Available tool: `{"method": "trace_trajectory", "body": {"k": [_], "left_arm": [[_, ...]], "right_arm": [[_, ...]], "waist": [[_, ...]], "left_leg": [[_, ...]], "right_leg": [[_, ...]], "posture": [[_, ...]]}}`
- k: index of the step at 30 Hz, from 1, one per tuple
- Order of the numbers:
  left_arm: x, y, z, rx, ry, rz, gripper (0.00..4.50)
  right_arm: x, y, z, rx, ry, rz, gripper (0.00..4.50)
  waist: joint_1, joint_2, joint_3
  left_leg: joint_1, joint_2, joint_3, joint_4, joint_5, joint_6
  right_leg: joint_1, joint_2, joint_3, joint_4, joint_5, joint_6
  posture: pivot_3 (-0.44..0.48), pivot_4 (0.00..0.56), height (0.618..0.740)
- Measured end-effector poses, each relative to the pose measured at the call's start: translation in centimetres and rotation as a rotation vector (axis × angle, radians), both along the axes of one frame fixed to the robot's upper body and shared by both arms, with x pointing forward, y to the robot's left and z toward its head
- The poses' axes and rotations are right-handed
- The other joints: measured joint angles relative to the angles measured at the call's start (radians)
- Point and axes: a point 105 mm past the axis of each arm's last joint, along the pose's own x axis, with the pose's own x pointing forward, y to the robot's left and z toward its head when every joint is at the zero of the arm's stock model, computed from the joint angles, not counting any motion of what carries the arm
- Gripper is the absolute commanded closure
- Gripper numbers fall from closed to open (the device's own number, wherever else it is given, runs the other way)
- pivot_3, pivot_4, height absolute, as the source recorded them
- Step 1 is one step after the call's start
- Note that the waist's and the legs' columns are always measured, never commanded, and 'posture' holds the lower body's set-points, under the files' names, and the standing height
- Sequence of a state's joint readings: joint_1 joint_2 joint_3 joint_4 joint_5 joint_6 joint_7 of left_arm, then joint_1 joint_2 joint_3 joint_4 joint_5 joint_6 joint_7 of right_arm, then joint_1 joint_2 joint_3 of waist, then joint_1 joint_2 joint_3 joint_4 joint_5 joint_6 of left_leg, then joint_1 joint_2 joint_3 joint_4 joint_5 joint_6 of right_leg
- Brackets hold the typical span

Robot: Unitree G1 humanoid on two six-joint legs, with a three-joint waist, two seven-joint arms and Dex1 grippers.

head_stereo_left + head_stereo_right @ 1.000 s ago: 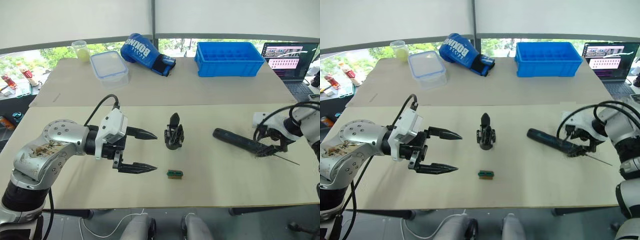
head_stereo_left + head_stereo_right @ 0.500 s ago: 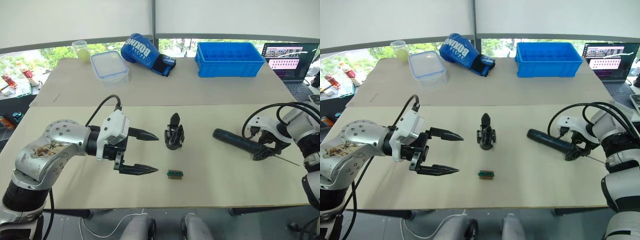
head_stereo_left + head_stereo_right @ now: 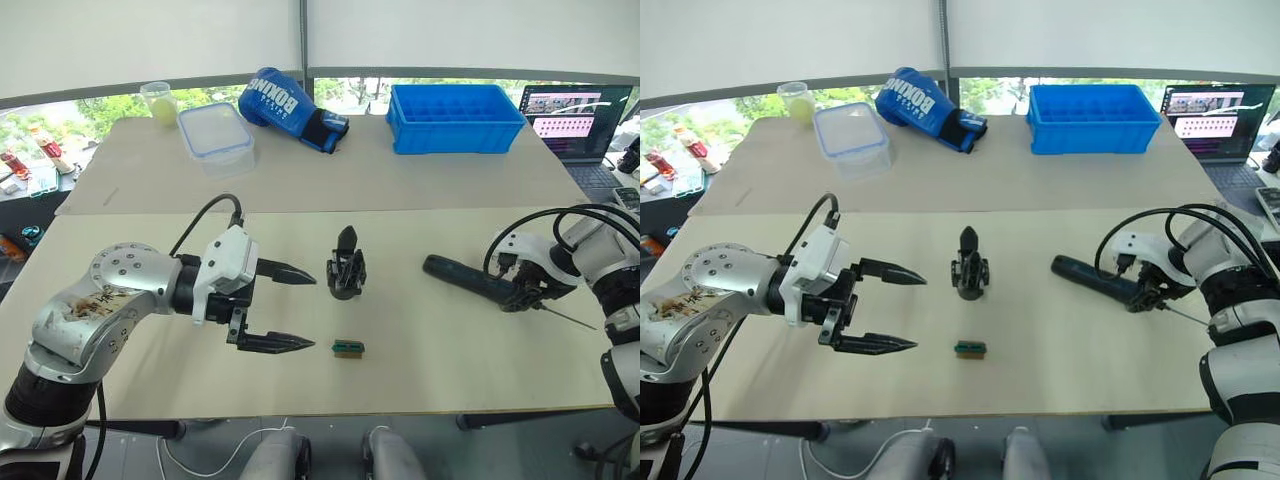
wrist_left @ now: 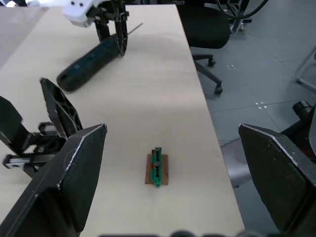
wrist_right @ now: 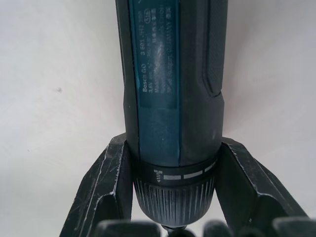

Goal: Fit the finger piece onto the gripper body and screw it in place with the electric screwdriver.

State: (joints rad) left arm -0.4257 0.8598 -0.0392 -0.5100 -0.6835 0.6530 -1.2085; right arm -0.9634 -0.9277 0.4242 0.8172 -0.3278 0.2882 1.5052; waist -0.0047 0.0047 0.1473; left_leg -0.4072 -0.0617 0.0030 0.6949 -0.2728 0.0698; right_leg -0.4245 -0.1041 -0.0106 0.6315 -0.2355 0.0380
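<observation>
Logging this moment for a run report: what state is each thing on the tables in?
Dark blue-black electric screwdriver: lying flat, right gripper closed around it.
Black gripper body: upright, untouched.
Left gripper: open, empty.
Small green-and-black block: lying loose.
Clear lidded container: closed.

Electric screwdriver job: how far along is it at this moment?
Early. The right gripper is closed around the electric screwdriver, which lies on the table. The left gripper hangs open and empty beside the gripper body. Finger pieces are already on the gripper body; screwing remains.
</observation>
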Motion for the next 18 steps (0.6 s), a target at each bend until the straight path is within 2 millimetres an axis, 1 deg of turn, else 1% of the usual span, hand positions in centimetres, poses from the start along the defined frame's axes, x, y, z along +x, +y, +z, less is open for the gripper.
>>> {"method": "trace_trajectory", "body": {"k": [2,5,9,11,14,15,18], "left_arm": [[-0.1,0.1,-0.4,0.004,0.017,-0.005,0.00],[-0.4,0.3,-1.2,0.009,0.057,-0.005,0.00],[-0.4,0.7,-1.9,0.008,0.083,0.005,0.00],[-0.6,0.9,-2.4,0.006,0.105,0.009,0.00],[-0.8,1.0,-2.8,0.004,0.118,0.000,0.00],[-0.7,1.1,-2.9,0.003,0.123,0.001,0.00],[-0.4,1.6,-3.3,0.002,0.111,0.016,0.00]], "right_arm": [[0.4,0.9,0.7,0.063,-0.052,0.037,2.58],[0.9,2.4,2.8,0.210,-0.171,0.050,2.58],[1.3,4.0,6.8,0.469,-0.356,-0.036,2.58],[1.2,5.6,9.0,0.643,-0.454,-0.066,2.58],[0.7,7.6,11.4,0.831,-0.550,-0.105,2.58],[0.4,8.1,11.8,0.879,-0.576,-0.119,2.58],[-0.8,10.4,12.9,1.061,-0.613,-0.126,2.58]], "waist": [[-0.003,0.000,0.000],[-0.005,0.000,0.000],[0.002,0.000,0.000],[0.006,0.000,0.000],[0.009,0.000,0.000],[0.011,0.000,0.000],[0.017,0.000,0.000]], "left_leg": [[-0.001,0.000,0.000,0.000,0.000,0.000],[-0.001,0.001,0.000,0.000,0.000,0.000],[-0.001,0.001,-0.001,0.000,0.000,0.000],[-0.002,0.001,-0.001,0.000,0.000,0.000],[-0.001,0.002,-0.002,0.000,0.000,0.000],[-0.001,0.002,-0.002,0.000,0.000,0.000],[-0.002,0.001,-0.002,0.000,0.000,0.000]], "right_leg": [[-0.001,0.000,0.000,0.000,0.000,0.000],[-0.001,-0.001,0.000,0.000,0.000,0.000],[0.000,-0.004,0.001,0.000,0.000,0.000],[0.000,-0.005,0.003,0.000,0.000,0.000],[0.000,-0.004,0.004,0.001,0.000,0.000],[0.000,-0.005,0.004,0.001,0.000,0.000],[-0.001,-0.005,0.004,0.001,0.000,0.000]], "posture": [[0.000,0.150,0.740],[0.000,0.150,0.740],[0.000,0.150,0.740],[0.000,0.150,0.740],[0.000,0.150,0.740],[0.000,0.150,0.740],[0.000,0.150,0.740]]}}
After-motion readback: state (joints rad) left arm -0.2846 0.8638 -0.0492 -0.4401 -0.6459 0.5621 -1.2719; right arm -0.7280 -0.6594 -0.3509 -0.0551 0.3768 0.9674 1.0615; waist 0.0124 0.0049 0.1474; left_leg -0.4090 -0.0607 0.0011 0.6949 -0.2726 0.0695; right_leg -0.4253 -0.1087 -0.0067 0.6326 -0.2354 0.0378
